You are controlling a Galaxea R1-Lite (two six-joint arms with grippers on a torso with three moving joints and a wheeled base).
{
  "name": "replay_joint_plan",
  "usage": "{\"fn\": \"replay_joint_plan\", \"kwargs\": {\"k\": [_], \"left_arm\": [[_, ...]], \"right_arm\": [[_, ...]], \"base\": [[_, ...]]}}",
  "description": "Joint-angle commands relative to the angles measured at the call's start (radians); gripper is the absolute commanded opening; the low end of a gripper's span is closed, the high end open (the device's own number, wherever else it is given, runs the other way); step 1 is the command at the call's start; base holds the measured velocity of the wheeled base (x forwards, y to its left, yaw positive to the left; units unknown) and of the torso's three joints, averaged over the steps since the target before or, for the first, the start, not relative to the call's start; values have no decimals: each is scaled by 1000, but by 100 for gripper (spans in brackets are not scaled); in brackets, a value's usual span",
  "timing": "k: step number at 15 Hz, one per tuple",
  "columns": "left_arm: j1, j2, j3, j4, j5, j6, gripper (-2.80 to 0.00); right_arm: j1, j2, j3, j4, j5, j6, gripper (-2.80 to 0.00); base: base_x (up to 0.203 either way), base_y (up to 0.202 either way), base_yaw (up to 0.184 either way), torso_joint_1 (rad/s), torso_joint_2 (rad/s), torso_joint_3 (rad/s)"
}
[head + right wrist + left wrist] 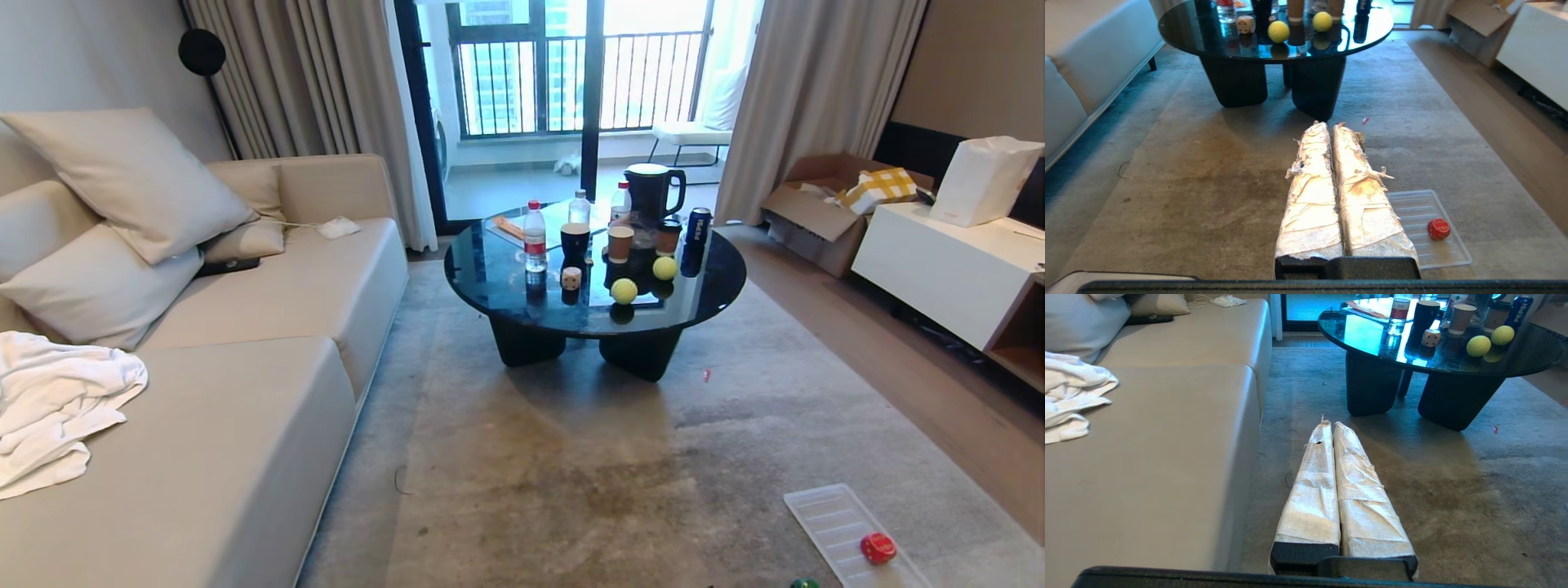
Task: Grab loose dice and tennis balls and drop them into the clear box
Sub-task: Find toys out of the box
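Note:
Two tennis balls [624,291] [664,268] and a beige die [571,278] sit on the round black glass table [490,286]. A red die [878,548] lies on a flat ribbed tray [824,514] on the carpet at the near right. A dark green die [804,583] peeks in at the picture's bottom edge. The clear box is out of view. My left gripper [1329,424] hangs shut and empty over the carpet beside the sofa. My right gripper [1329,124] is shut and empty too, with the red die [1438,229] just beside it. Neither arm shows in the head view.
Bottles, paper cups [620,242], a black kettle [651,192] and a can [698,225] crowd the table's far half. A beige sofa [245,392] with a white towel [57,404] runs along the left. A white cabinet [947,269] and a cardboard box [816,216] stand at right.

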Motion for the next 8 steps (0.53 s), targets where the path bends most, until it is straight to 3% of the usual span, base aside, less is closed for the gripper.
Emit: {"fn": "replay_joint_plan", "kwargs": {"k": [1, 8], "left_arm": [[0, 0, 0, 0, 0, 0, -280], [0, 0, 0, 0, 0, 0, -280]], "right_arm": [[1, 1, 2, 0, 0, 0, -280], [0, 1, 2, 0, 0, 0, -280]], "base": [[5, -3, -95, 2, 2, 4], [0, 10, -162, 4, 2, 3]]}}
